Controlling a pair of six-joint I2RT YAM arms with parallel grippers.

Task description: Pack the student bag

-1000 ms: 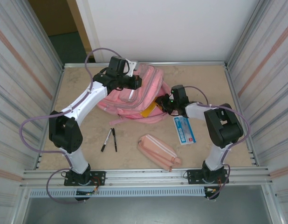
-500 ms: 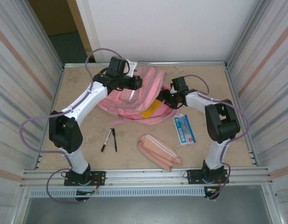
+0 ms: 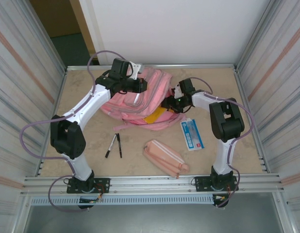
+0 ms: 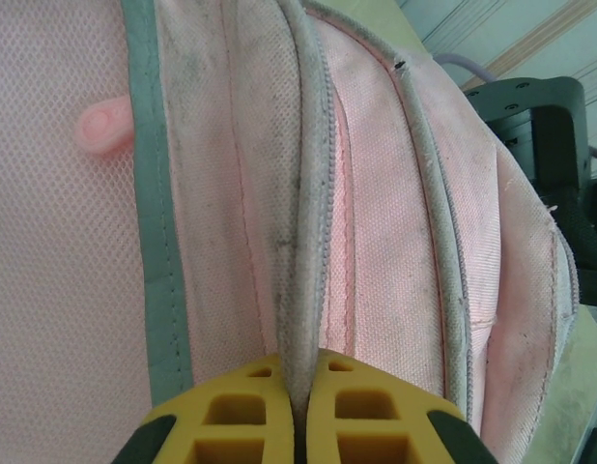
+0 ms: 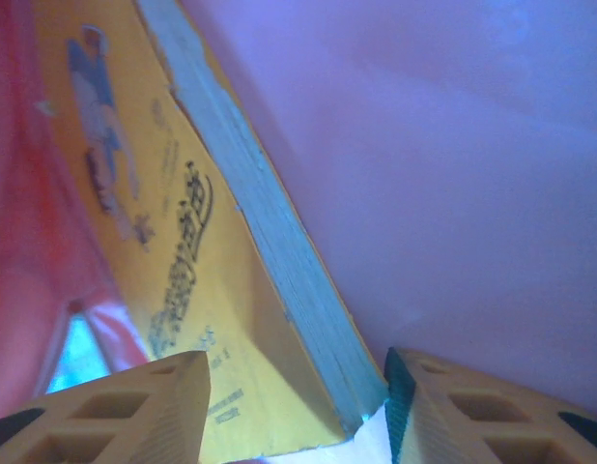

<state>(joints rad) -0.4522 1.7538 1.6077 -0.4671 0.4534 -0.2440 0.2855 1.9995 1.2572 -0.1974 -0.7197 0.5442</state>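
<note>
A: Enclosure as found?
B: White back wall (image 3: 179, 29) stood beyond the left gripper (image 3: 144, 86); ribbed metal panels (image 3: 24, 73) flanked it.
A: Surface?
B: Beige tabletop (image 3: 130, 167) beneath, aluminium frame (image 3: 150, 182) around. Lighting was even.

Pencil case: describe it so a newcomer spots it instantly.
Start at the big pink student bag at the table's far middle. Come toward the arm bases: the pencil case lies between two black pens and a white-blue packet. It is the small oblong pink pouch with white zip stripes.
</note>
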